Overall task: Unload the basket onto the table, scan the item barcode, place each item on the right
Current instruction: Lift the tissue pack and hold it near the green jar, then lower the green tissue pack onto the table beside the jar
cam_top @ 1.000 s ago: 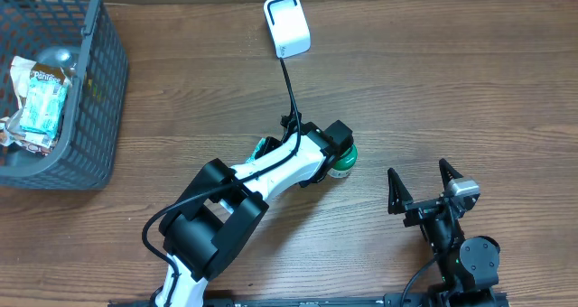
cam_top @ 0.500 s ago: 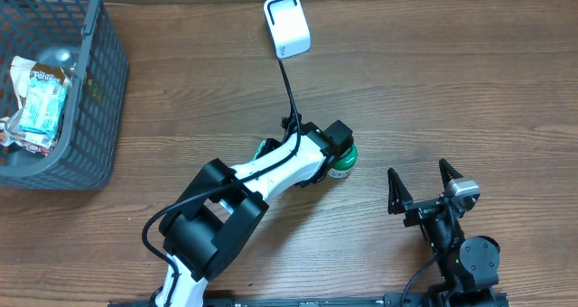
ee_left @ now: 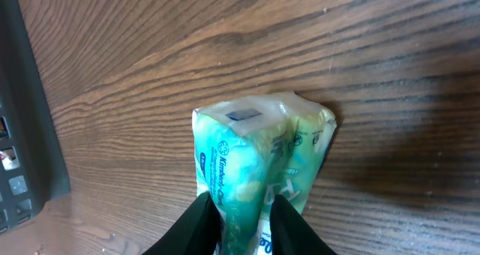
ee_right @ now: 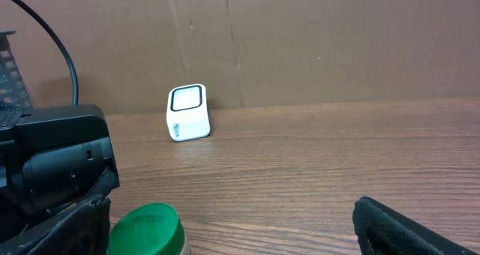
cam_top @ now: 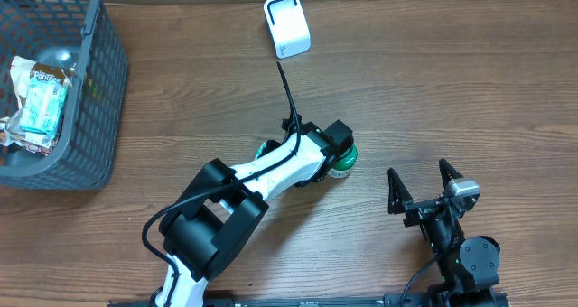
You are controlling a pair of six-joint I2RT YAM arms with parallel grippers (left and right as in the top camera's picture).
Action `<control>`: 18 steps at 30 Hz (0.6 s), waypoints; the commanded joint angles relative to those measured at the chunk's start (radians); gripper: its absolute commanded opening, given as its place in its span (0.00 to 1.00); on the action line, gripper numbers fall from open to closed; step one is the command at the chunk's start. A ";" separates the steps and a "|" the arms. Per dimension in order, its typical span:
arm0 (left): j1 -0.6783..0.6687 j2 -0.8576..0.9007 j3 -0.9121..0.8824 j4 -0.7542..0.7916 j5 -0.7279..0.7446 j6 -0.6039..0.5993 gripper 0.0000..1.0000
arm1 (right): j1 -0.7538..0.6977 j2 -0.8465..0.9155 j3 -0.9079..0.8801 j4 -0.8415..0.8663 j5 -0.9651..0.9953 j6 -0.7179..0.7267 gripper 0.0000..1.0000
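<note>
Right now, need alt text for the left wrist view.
A green-and-white tissue pack in clear wrap, seen against the wooden table, has its lower end pinched between the two black fingertips of the left pincer. A dark object lines the frame's left edge.

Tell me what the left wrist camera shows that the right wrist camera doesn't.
Only the left wrist view: a green tissue pack pinched in the left tool. Only the right wrist view: the white scanner, a green round lid and the cardboard backdrop. Both: the wooden table.
</note>
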 commanded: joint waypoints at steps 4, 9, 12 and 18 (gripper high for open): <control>-0.004 -0.039 0.071 -0.034 0.019 -0.029 0.26 | -0.003 -0.007 -0.011 0.007 -0.001 -0.004 1.00; -0.002 -0.042 0.105 -0.042 0.031 -0.028 0.35 | -0.003 -0.007 -0.011 0.007 -0.001 -0.004 1.00; 0.002 -0.042 0.114 -0.043 0.058 -0.028 0.56 | -0.003 -0.007 -0.011 0.007 -0.001 -0.004 1.00; 0.034 -0.042 0.172 -0.083 0.155 0.036 0.73 | -0.003 -0.007 -0.011 0.007 -0.001 -0.004 1.00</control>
